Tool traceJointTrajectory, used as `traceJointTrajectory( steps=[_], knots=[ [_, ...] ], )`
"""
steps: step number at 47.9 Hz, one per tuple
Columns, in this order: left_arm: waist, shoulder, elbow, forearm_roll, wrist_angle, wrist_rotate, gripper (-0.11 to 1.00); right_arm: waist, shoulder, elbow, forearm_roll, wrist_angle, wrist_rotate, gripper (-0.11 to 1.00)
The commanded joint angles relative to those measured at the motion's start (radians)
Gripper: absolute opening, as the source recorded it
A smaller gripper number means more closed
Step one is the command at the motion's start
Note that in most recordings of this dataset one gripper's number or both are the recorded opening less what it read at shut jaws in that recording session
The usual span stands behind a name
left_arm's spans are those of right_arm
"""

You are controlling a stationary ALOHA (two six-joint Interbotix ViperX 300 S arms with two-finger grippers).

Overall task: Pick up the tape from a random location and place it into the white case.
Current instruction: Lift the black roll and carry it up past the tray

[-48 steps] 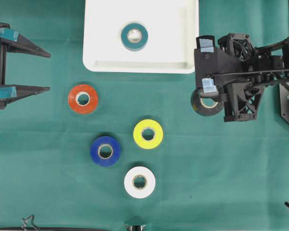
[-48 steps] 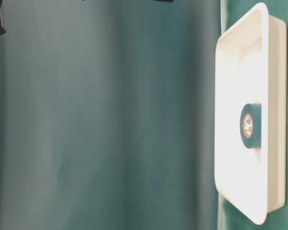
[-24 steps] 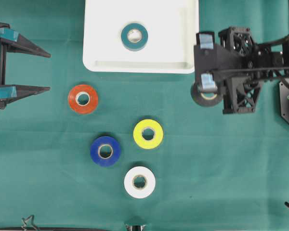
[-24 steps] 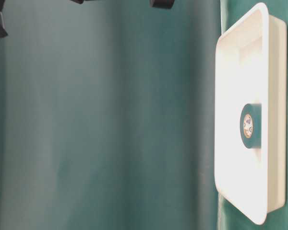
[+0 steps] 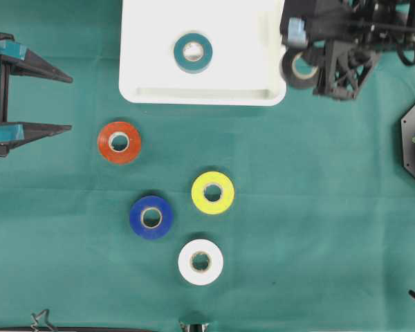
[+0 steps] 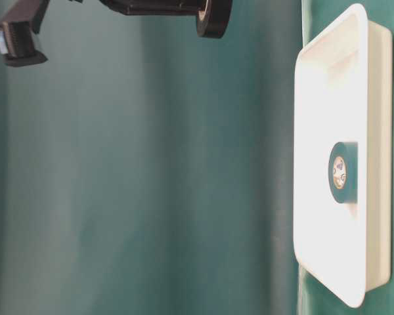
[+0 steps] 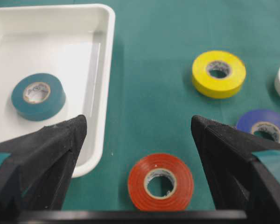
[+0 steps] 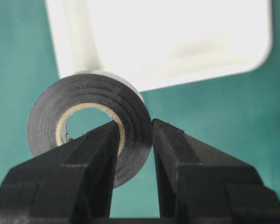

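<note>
My right gripper (image 5: pixel 297 59) is shut on the black tape (image 5: pixel 301 68), one finger through its core, and holds it above the cloth just right of the white case (image 5: pixel 200 95). The right wrist view shows the tape (image 8: pixel 91 126) pinched in the gripper (image 8: pixel 135 122), with the case (image 8: pixel 168 37) beyond it. The table-level view shows the roll (image 6: pixel 213 16) in the air. A teal tape (image 5: pixel 193 52) lies flat in the case. My left gripper (image 5: pixel 69 104) is open and empty at the left edge.
On the green cloth lie a red tape (image 5: pixel 119 142), a yellow tape (image 5: pixel 212 192), a blue tape (image 5: pixel 151 217) and a white tape (image 5: pixel 200 261). The left wrist view shows the red tape (image 7: pixel 160 181) between the open fingers, beside the case rim (image 7: pixel 109 56).
My right gripper has carried the black tape toward the far edge, alongside the case's right rim. The left arm has not moved.
</note>
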Motion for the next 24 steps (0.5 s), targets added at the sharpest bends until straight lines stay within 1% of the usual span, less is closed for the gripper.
traceJointTrajectory(
  steps=[1,9,16,24],
  knots=[
    [0.000,0.003,-0.009,-0.002,-0.005,-0.002,0.98,-0.051,-0.018,-0.014,-0.018,-0.003,-0.002,0.23],
    [0.000,0.003,-0.009,-0.002,-0.005,-0.002,0.98,-0.137,-0.017,0.003,-0.046,-0.003,-0.005,0.23],
    [0.000,0.003,-0.008,0.000,-0.005,-0.002,0.98,-0.190,-0.018,0.021,-0.051,-0.005,-0.008,0.23],
    [0.002,0.003,-0.009,-0.002,-0.005,-0.002,0.98,-0.201,-0.018,0.032,-0.051,-0.008,-0.009,0.23]
  ],
)
